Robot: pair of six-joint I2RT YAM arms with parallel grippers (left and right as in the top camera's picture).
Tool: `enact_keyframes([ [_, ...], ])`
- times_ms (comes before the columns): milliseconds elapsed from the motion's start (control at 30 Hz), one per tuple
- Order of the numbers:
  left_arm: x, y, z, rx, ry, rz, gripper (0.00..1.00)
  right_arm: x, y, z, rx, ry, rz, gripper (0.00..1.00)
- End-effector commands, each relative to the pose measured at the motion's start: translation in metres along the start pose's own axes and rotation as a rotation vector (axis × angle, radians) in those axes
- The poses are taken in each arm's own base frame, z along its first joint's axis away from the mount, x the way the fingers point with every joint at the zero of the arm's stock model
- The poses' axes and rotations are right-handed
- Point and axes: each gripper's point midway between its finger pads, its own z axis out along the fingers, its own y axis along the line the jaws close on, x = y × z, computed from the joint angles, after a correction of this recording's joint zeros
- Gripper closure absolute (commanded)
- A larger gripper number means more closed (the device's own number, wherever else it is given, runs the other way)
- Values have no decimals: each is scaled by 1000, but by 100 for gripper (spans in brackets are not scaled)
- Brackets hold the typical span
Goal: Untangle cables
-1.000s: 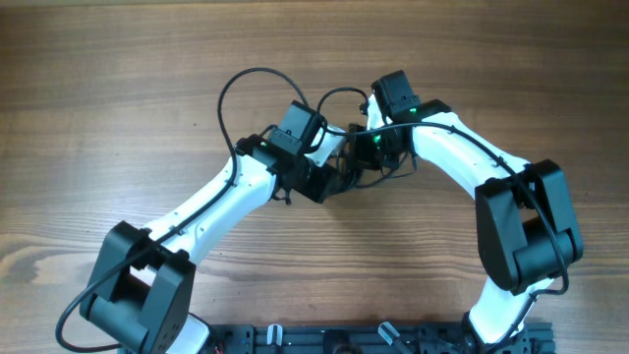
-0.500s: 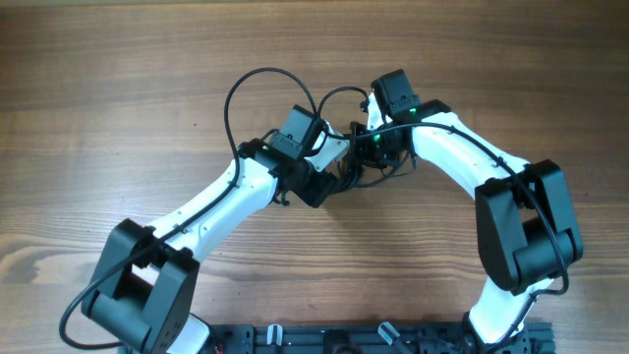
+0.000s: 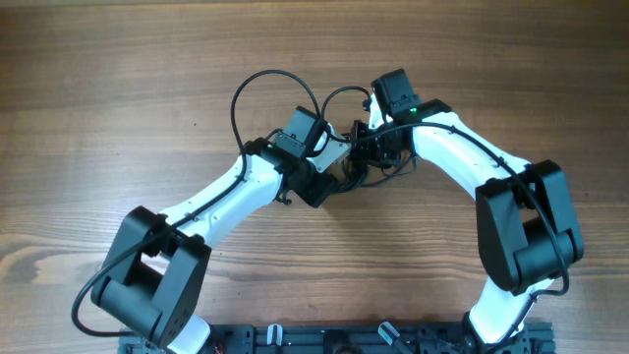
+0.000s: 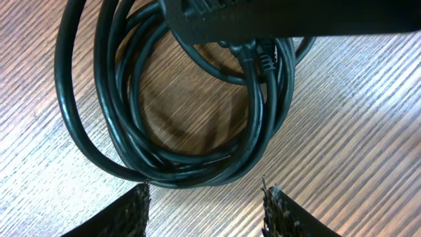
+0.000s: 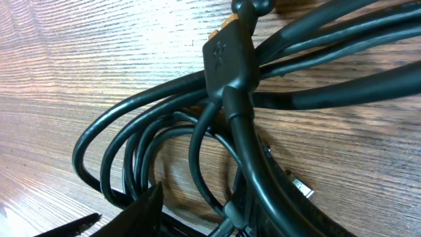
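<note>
The cables [image 3: 263, 90] are thin black cords. They are bunched between the two grippers. My left gripper [image 4: 209, 205] is open over bare wood, and the coiled cables [image 4: 197, 164] lie just ahead of its fingertips [image 4: 139, 201]. My right gripper [image 5: 210, 214] is open and low over the bundle. Only one of its fingers [image 5: 141, 210] shows, and cords cover the other side. A black plug [image 5: 227, 56] crosses the strands, and a metal plug end [image 5: 300, 187] lies beside them.
From above, the left gripper [image 3: 337, 165] and right gripper [image 3: 371, 147] nearly meet at the table's middle. The dark body of the right gripper [image 4: 296, 16] hangs over the coil. A black rail [image 3: 344, 339] runs along the front edge.
The wide loop of the left arm's own cable has shifted to the right. The left arm has swung a little rightward with it. The right arm has stayed where it was.
</note>
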Motion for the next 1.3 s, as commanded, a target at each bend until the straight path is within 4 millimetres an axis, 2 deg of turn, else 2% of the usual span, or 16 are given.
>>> enact_keyframes([
  [0, 7, -7, 10, 15, 26, 36, 42, 3, -19, 10, 78, 5, 20, 55],
  [100, 4, -17, 12, 23, 21, 65, 42, 3, -19, 10, 78, 5, 19, 55],
  [167, 3, -26, 13, 32, 24, 86, 34, 3, -20, 10, 78, 5, 20, 55],
  [233, 0, -32, 14, 35, 12, 102, 34, 2, -19, 10, 78, 3, 19, 55],
  [267, -2, -33, 14, 36, 5, 109, 36, 2, -19, 10, 77, 1, 19, 55],
  [367, -8, -39, 15, 38, -18, 127, 57, 1, -19, 10, 75, -2, 18, 55],
  [433, -12, -42, 15, 39, -32, 141, 63, 1, -19, 10, 75, -2, 17, 55],
  [633, -15, -53, 16, 47, -43, 248, 59, 4, -12, 11, 37, 17, 17, 55],
  [800, -17, -43, 20, -13, -42, 251, 57, 1, -10, 11, 28, 7, 12, 55],
  [933, -15, -40, 31, -15, -28, 248, 50, 1, -10, 11, 27, 5, 11, 54],
  [1067, -8, -39, 42, -10, 0, 244, 50, 1, -10, 11, 28, 5, 9, 54],
  [1100, -8, -39, 42, -10, 1, 243, 51, 1, -10, 11, 28, 5, 7, 54],
  [1133, -8, -39, 42, -10, 1, 243, 57, 1, -10, 11, 28, 5, 6, 54],
  [1167, -8, -39, 42, -10, 1, 243, 72, 1, -10, 11, 28, 5, 6, 54],
  [1233, -8, -38, 42, -11, 1, 242, 91, 0, -10, 11, 31, 2, 4, 54],
  [1267, -8, -38, 42, -11, 1, 242, 96, -1, -12, 10, 39, -2, 5, 54],
])
